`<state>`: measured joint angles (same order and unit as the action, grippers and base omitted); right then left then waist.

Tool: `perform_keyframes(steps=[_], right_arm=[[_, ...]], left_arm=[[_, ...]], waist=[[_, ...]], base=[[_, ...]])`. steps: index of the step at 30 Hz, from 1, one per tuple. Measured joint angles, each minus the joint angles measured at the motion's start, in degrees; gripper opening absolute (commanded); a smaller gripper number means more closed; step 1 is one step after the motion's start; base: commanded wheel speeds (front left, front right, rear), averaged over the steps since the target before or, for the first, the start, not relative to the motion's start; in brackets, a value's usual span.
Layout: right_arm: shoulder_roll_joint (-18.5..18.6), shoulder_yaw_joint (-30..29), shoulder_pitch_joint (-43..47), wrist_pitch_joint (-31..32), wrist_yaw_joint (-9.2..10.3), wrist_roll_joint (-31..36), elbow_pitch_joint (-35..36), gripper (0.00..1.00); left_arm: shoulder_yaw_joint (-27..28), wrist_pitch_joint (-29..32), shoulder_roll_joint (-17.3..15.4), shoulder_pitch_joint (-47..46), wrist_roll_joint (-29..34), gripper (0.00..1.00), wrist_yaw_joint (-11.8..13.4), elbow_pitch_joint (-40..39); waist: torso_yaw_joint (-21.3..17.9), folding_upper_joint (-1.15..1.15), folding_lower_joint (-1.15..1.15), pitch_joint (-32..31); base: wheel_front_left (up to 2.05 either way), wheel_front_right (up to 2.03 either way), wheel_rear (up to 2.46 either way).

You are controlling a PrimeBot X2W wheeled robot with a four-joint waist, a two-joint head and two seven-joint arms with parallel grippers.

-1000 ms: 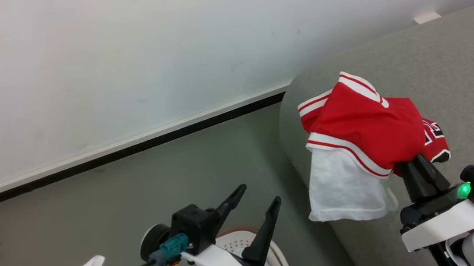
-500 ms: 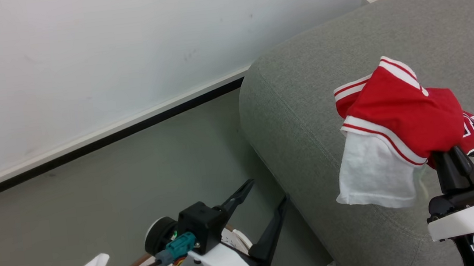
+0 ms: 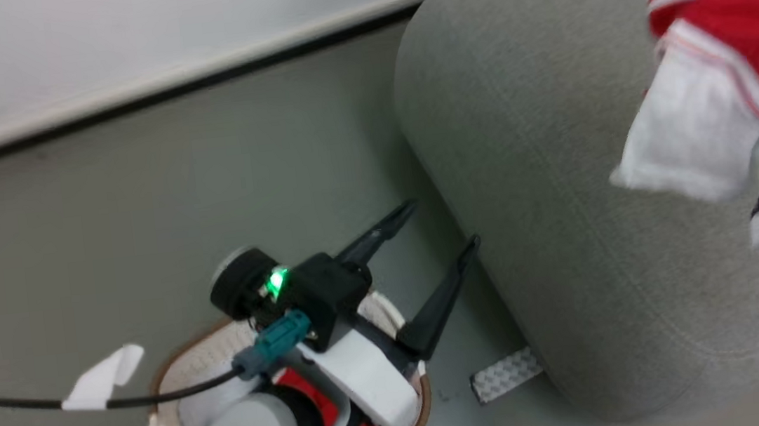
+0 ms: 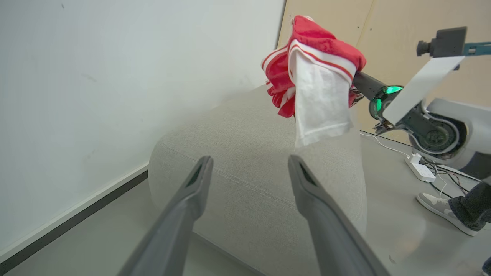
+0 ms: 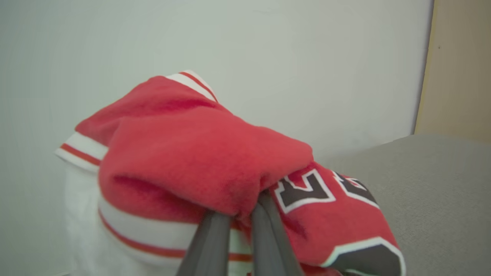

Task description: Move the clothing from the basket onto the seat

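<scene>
Right tool (image 5: 238, 209) clamped on the red clothing (image 5: 199, 153), held clear above the seat (image 4: 249, 184); left tool (image 3: 442, 221) apart, empty, above the basket (image 3: 178, 347). Carry it well in from the rounded edge and lower before releasing, or the hanging white panel (image 4: 322, 103) may drag it off. Left wrist view shows that gap; head view shows more red in the basket.

Bright, even indoor light, soft, no hard shadows. Head view smeared by motion: clothing (image 3: 746, 12) streaked, skirting line (image 3: 197, 84) fuzzy, green lamp (image 3: 279, 280) flaring. Left wrist view crisp, wide-angle stretch toward edges, faint sheen on floor (image 4: 406, 230). Right wrist view: clothing (image 5: 199, 153) close and soft, fingers (image 5: 209, 245) blurred.
</scene>
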<state>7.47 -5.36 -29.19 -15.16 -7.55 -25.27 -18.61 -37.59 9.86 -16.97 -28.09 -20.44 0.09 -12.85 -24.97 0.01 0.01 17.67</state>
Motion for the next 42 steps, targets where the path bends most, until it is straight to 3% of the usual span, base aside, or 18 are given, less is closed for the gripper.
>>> perform_keyframes(steps=[12, 20, 25, 26, 28, 29, 30, 35, 42], right_arm=[[2.4, -18.6, -27.7, 0.0, 0.00, 2.1, -19.5, 0.00], [4.9, -35.0, -38.6, 0.0, 0.00, 14.0, -29.8, 0.00], [1.6, -44.0, -40.1, 0.0, 0.00, 24.2, -29.9, 0.00], [0.7, -45.2, -40.0, 0.0, 0.00, 26.2, -29.8, 0.12], [-0.8, -47.3, -39.9, 0.0, 0.00, 29.2, -29.2, 0.46], [-1.2, -48.1, -39.8, 0.0, 0.00, 30.2, -28.7, 0.90], [-1.6, -48.8, -39.7, 0.0, 0.00, 30.5, -28.6, 1.00], [-3.0, -46.0, -36.8, 0.0, 0.00, 33.7, -26.1, 1.00], [-4.3, -32.1, -25.3, 0.0, 0.00, 32.9, -17.6, 1.00]], left_arm=[[2.3, -0.8, -2.0, -10.2, 2.9, 1.00, -2.5, -2.5], [1.8, -2.4, -1.8, -11.6, 3.2, 1.00, -2.9, -2.0], [1.7, -3.0, -2.0, -10.8, 3.2, 1.00, -2.6, -1.0], [1.7, -3.3, -2.1, -10.6, 3.2, 1.00, -2.4, -0.8], [1.8, -3.8, -2.2, -10.3, 3.2, 1.00, -2.3, -0.4], [1.8, -4.0, -2.2, -10.3, 3.2, 1.00, -2.3, -0.1], [1.9, -4.1, -2.2, -10.2, 3.2, 1.00, -2.1, 0.2], [2.5, -5.8, -2.3, -9.7, 3.1, 1.00, -1.5, 1.8], [4.1, -10.4, -1.7, -5.8, 1.0, 1.00, 0.3, 5.7]], waist=[[6.0, 0.00, 0.01, 15.7], [11.0, 0.00, 0.00, 22.0], [12.9, 0.00, 0.00, 23.6], [13.1, 0.00, 0.00, 23.7], [13.1, -0.01, 0.00, 23.3], [13.1, -0.01, 0.00, 23.1], [13.1, 0.00, 0.00, 22.8], [13.1, 0.00, 0.00, 20.9], [13.2, -0.01, -0.01, 15.8]], base=[[0.00, 0.00, 0.00], [0.00, 0.00, 0.00], [0.00, 0.00, 0.00], [0.00, 0.00, 0.00], [0.00, 0.00, 0.00], [0.00, 0.00, 0.00], [0.00, 0.00, 0.00], [0.00, 0.00, 0.00], [0.00, 0.00, 0.00]])
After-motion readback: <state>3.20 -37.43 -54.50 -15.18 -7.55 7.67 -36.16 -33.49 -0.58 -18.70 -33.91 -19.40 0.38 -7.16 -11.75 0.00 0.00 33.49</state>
